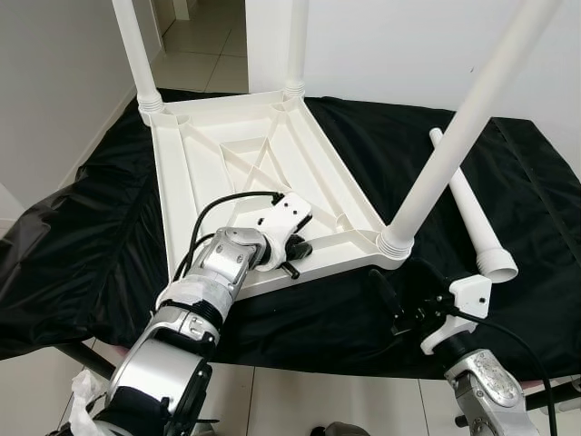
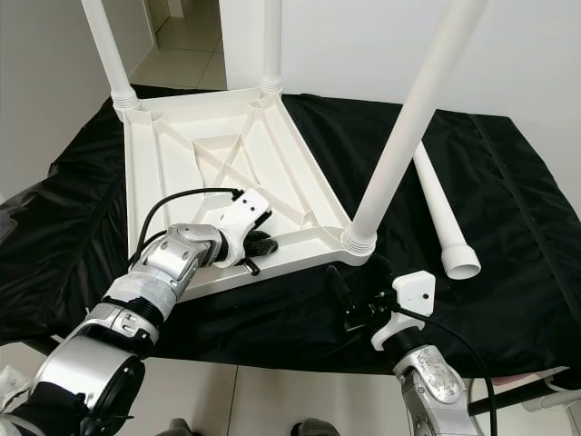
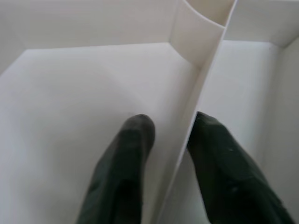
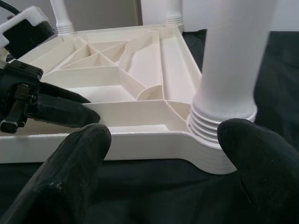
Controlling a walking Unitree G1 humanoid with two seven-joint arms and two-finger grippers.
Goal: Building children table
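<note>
left hand [image 1: 298, 247] straddles tabletop [image 1: 238, 154] rib | right hand [image 2: 356, 300] spread, near corner leg [image 2: 404, 127] | spare leg [image 2: 442, 218] on black cloth [image 2: 508, 182]

Two silver metallic arms noted, left arm [image 1: 204, 291] banded with white tape, black cables looped, white wrist brackets, black fingers [image 3: 126, 172].

Left pincer [image 1: 295, 250] partly open (arm outstretched), right pincer [image 4: 163, 154] spread.
</note>
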